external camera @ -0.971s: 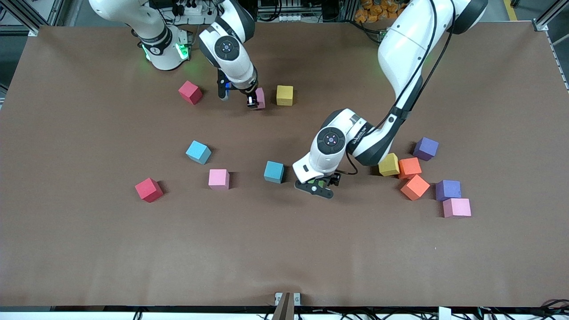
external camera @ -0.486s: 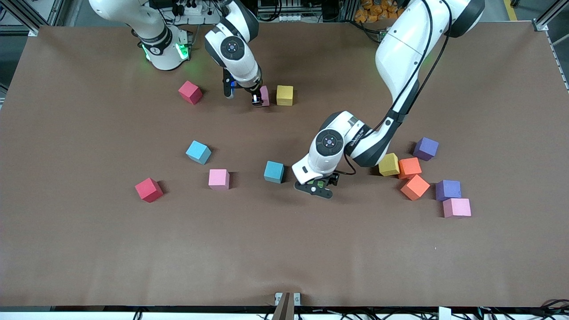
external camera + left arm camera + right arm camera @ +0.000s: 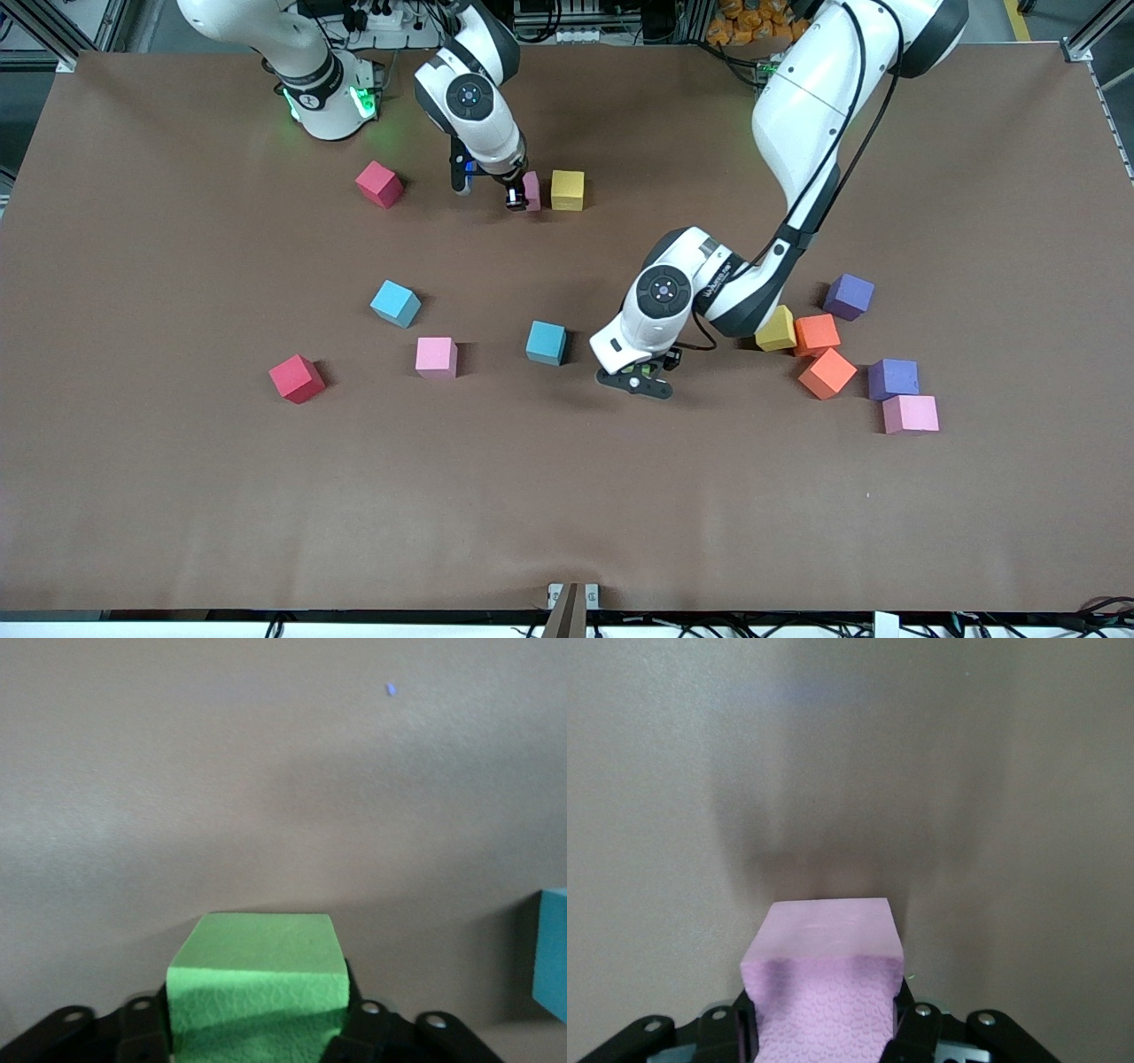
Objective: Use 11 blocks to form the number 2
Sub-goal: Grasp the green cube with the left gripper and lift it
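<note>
On the brown tabletop (image 3: 177,496), left hand (image 3: 640,369) is closing around the green block (image 3: 257,979); right hand (image 3: 521,193) pinches a pink block (image 3: 826,979) beside the yellow block (image 3: 567,190).

I see the brown table (image 3: 567,496) evenly lit from overhead, no glare. Cubes cast short soft shadows. In both wrist views, dark blurred shadows spread over the table, and the closest cube faces look slightly soft.

One block (image 3: 256,979) sits between the closing left jaws just beside another block (image 3: 546,343) on the surface (image 3: 567,496), while a third block (image 3: 826,979) sits clamped between the right jaws beside a fourth block (image 3: 567,190).
</note>
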Controlling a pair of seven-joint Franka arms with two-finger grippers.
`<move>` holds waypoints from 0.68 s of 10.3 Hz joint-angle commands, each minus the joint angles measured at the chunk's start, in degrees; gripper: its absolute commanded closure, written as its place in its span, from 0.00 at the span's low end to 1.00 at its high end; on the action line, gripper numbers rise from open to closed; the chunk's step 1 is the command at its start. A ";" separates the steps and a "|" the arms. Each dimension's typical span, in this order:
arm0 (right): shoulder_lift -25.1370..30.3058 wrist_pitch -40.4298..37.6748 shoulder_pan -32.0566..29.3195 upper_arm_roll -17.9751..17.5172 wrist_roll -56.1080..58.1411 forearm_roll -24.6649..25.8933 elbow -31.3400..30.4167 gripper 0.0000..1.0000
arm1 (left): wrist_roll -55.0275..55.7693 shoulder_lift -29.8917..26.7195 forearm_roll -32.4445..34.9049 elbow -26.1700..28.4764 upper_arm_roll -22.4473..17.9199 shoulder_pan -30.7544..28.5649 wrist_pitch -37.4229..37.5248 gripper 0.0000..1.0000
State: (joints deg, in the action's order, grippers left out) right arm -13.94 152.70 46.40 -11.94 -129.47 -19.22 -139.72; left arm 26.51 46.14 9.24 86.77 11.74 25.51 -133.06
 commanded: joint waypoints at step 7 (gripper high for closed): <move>-1.35 2.69 1.33 -0.98 -5.44 -1.00 1.29 1.00 | 10.56 -12.46 -2.54 0.33 0.56 -3.63 13.25 0.71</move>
State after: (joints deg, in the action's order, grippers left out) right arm -14.21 153.27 46.97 -12.71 -132.24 -19.31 -138.72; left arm 35.38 36.45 8.79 85.38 11.82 22.55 -122.55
